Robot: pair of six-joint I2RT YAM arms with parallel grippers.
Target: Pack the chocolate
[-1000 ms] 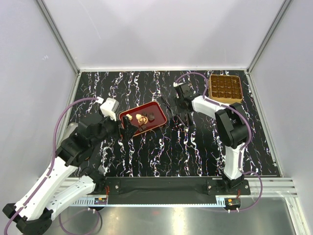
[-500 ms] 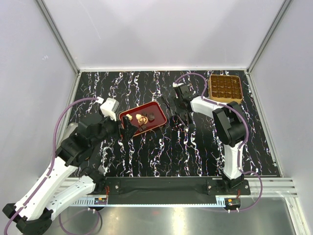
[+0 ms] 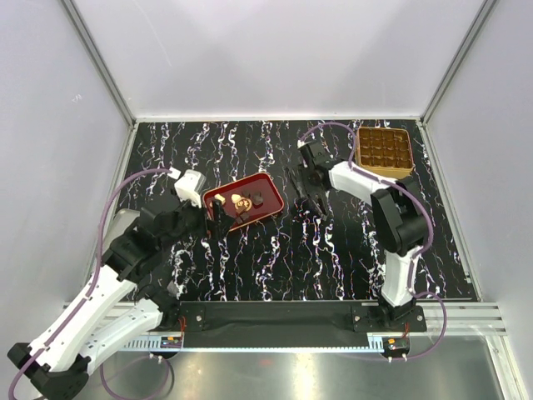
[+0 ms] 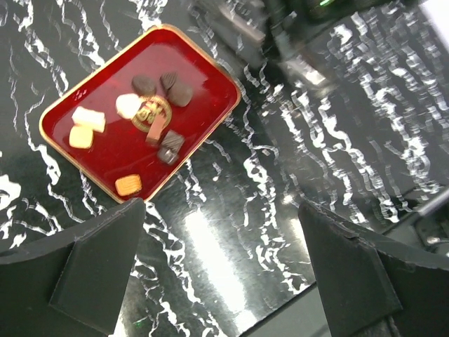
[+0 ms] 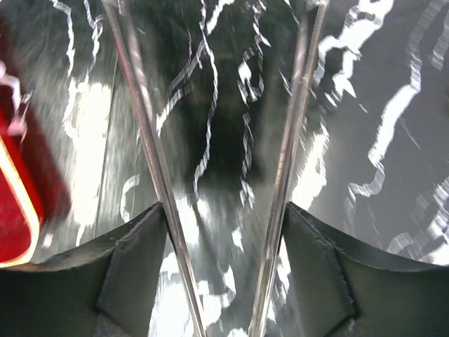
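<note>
Several small bits of chocolate (image 4: pixel 128 105), some pale and some dark, all lying in the red tray (image 4: pixel 207 105) in the upper left of the left wrist view. None in a claw.

Gold box (image 3: pixel 384 150) with its little squares up in the upper right of the top view, well apart from the tray. Looks to have no chocolate in it, though too small to be sure. So, by the look of it, packing not begun yet: every bit left to carry over.

Left claw (image 4: pixel 217 210) spread wide, hanging above the table (image 4: pixel 316 140) just below the tray, pinching nothing.

Right claw (image 5: pixel 221 210) spread too, with nothing between its long thin fingers (image 5: pixel 144 140). Low over the table, just right of the tray's edge, between tray and box in the top view.
</note>
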